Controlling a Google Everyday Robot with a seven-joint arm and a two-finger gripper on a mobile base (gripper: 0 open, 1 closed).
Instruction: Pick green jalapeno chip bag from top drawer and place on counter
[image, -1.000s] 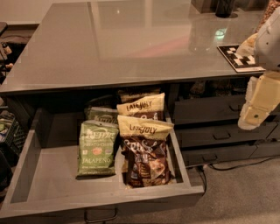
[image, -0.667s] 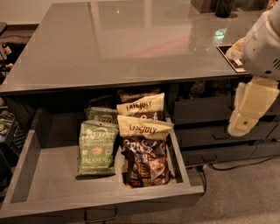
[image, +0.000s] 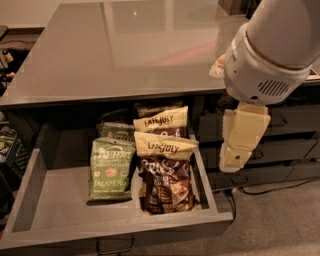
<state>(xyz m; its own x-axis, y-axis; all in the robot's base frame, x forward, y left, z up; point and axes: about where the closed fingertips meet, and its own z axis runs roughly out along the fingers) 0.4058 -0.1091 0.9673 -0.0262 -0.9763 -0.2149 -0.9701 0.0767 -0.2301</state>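
While looking down from above, can see a big grey surface (image: 125, 50), smooth and shiny, with the top drawer (image: 50, 200) pulled wide open under its front edge. Can find the green jalapeno chip bag (image: 111, 170) inside that drawer, standing on the drawer floor and leaning back, front side up, with the word JALAPENO near its bottom end. Sits about in the middle, with bare grey floor to its left. Touches a dark brown bag (image: 167, 187) with a pale yellow top on its right side. Can spot a second bag (image: 161, 122) of the same kind just behind the brown one, leaning up near the back, and one other green bag (image: 117, 131) tucked behind the jalapeno one, partly in shadow. Can make out a thin handle (image: 115, 246) low down at the front of the drawer. Over on the right, can see the pincer (image: 240, 145), cream in colour, hanging down from a fat white arm (image: 265, 55). Hangs in front of the shut drawers (image: 295, 150), just past the open drawer's right wall. Touches no bag, and hangs well apart from the green jalapeno chip bag. Is spread wide open. Can see a dark cable (image: 280, 187) lying on the carpet (image: 280, 225) below the shut drawers.
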